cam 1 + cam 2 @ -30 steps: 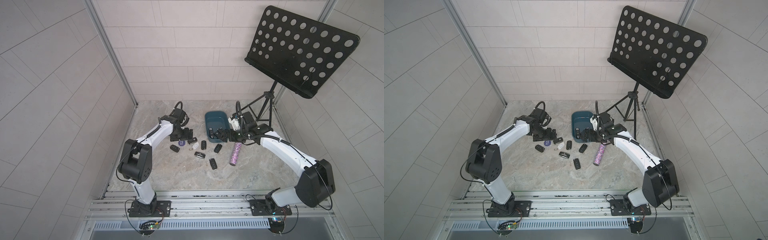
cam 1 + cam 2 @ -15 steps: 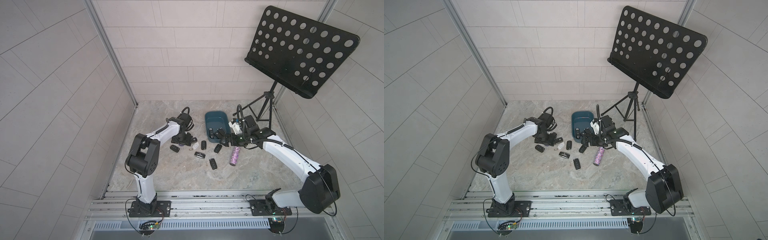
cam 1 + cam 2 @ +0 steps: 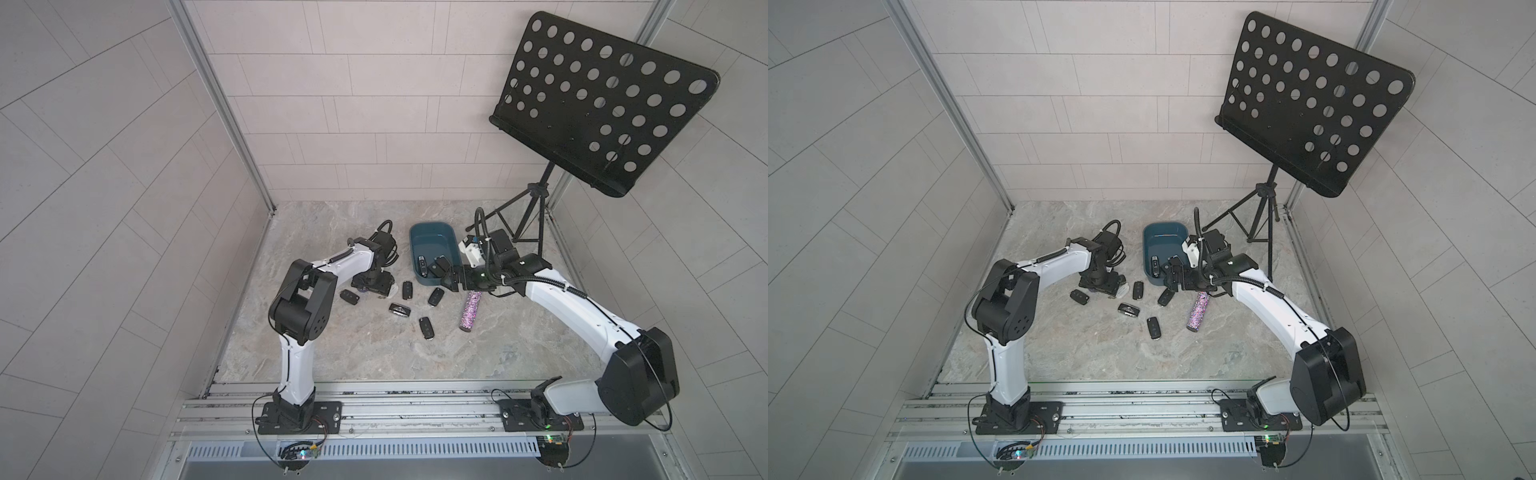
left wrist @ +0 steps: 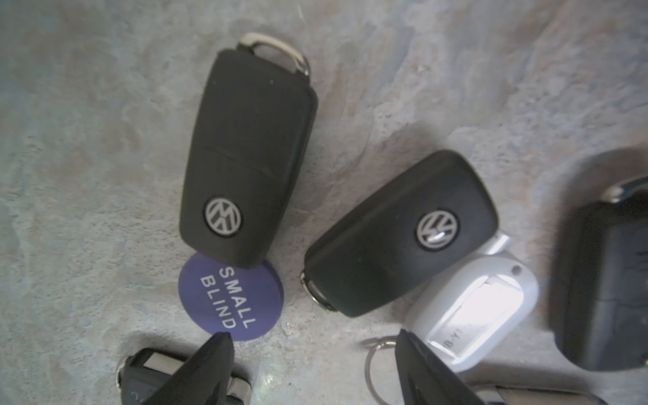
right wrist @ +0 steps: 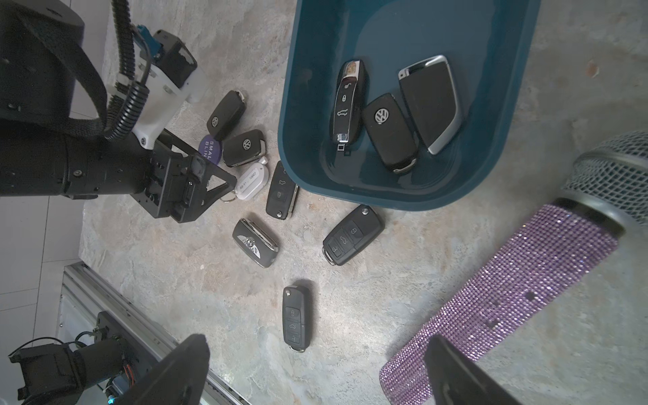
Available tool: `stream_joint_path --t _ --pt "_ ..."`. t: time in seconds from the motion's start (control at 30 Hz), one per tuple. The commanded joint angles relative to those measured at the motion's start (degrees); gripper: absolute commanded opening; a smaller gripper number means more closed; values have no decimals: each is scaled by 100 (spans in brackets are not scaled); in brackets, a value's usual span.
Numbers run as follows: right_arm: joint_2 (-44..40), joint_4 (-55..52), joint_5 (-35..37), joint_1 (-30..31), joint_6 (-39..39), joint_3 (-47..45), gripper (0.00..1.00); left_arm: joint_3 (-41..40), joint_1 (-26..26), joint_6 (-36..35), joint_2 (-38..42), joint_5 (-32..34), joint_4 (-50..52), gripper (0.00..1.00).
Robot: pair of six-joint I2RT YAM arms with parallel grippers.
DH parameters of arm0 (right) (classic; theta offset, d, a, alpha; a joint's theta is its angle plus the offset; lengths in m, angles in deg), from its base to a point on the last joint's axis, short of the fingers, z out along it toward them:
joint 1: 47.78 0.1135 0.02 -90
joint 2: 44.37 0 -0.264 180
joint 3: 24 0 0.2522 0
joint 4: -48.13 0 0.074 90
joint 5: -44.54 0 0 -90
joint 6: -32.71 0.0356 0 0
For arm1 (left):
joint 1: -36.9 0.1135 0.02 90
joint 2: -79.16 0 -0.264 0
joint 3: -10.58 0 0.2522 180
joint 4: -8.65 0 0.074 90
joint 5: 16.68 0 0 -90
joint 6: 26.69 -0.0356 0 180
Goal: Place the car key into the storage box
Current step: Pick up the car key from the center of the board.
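Observation:
The dark teal storage box (image 3: 432,239) (image 3: 1163,241) (image 5: 291,105) sits on the stone floor with three car keys (image 5: 389,133) lying inside. Several more black car keys (image 3: 427,328) (image 3: 1154,328) lie loose in front of it. My left gripper (image 4: 310,342) (image 3: 374,286) is open and low over a cluster: two VW keys (image 4: 399,235) (image 4: 245,157) lie just beyond its tips. Only bare floor and a key ring lie between its fingers. My right gripper (image 5: 315,347) (image 3: 446,276) is open and empty, hanging by the box's front edge.
A purple "SMALL BLIND" chip (image 4: 228,301) and a white fob (image 4: 473,308) lie among the cluster. A purple glitter microphone (image 3: 470,311) (image 5: 508,298) lies right of the loose keys. A black music stand (image 3: 602,104) stands at the back right, its tripod to the right of the box.
My left arm has swung in and lowered its gripper onto the key cluster, jaws a little narrower. My right gripper has drawn back slightly from over the box, still open.

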Motion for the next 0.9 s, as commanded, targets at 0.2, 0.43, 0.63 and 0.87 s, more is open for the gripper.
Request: stream_joint_path --t 0.2,0.43,0.63,0.87 --pt "-186 -93 160 -39 -5 -10 100 229 -107 115 -322 207 -44 80" --pt "-185 -100 167 -64 -5 -11 100 359 -156 219 -427 -112 -99 80" --pt "-263 -98 194 -71 2 -48 100 524 -213 308 -552 -187 -105 80" --pt "-318 -112 216 -68 4 -67 100 766 -214 300 -772 -139 -72 80"
